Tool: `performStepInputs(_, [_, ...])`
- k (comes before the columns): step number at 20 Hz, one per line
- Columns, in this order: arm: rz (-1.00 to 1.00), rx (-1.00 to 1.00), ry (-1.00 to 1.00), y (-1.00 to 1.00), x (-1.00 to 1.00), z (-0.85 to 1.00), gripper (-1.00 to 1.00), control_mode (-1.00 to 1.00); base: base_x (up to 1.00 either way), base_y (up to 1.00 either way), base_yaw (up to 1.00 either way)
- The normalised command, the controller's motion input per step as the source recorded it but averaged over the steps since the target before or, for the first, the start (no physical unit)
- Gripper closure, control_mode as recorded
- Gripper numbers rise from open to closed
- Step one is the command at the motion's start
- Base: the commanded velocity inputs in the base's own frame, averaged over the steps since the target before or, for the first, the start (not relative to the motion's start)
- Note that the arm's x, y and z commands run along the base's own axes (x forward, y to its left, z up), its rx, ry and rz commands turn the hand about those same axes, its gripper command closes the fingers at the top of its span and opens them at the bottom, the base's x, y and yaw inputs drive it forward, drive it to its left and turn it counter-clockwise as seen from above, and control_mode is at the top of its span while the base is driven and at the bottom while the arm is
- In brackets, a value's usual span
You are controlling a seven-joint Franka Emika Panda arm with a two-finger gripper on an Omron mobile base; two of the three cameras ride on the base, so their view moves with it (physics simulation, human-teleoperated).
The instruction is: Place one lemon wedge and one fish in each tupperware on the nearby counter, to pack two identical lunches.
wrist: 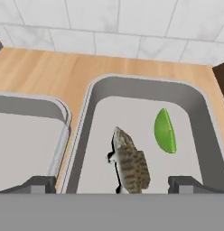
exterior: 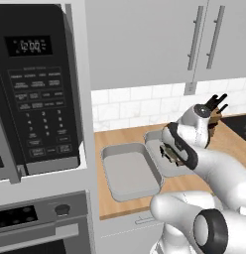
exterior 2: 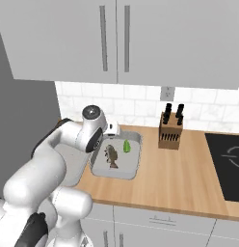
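Two pale-grey tupperware sit side by side on the wood counter [exterior 2: 179, 178]. The right tupperware [wrist: 145, 83] holds a grey-and-tan fish [wrist: 130, 162] and, just to its right, a green lemon wedge [wrist: 165, 131]. Fish [exterior 2: 111, 156] and wedge [exterior 2: 126, 145] also appear in the right base view. The left tupperware [exterior: 130, 171] holds nothing. My gripper [wrist: 113, 184] hangs open just above the fish. Its fingertips stand wide apart on either side of the fish and touch nothing.
A knife block [exterior 2: 169, 130] stands by the tiled wall, right of the containers. The black stovetop [exterior 2: 227, 164] lies further right. A microwave [exterior: 35, 89] and an oven column rise at the counter's left end. Wall cabinets hang overhead.
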Motion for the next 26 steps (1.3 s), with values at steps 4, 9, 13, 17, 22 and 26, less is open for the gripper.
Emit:
performStepInputs(4, [-0.06, 0.26, 0.05, 0.29, -0.42, 0.35, -1.00, -1.00, 0.00, 0.00, 0.00])
performStepInputs(9, [0.00, 0.07, 0.00, 0.26, -0.74, 0.00, -1.00, -1.00, 0.00, 0.00, 0.00])
performStepInputs(13, [-0.03, -0.04, -0.05, 0.17, -0.98, 0.07, -1.00, -1.00, 0.00, 0.00, 0.00])
performStepInputs(17, [-0.04, -0.03, -0.02, 0.03, -1.00, 0.03, -1.00, -1.00, 0.00, 0.00, 0.00])
performStepInputs(22, [0.00, -0.01, 0.00, 0.00, -0.20, 0.00, -1.00, 1.00, -0.80, 0.00, 0.00])
performStepInputs(26, [0.00, 0.00, 0.00, 0.00, 0.00, 0.00, -1.00, 1.00, -1.00, 0.00, 0.00])
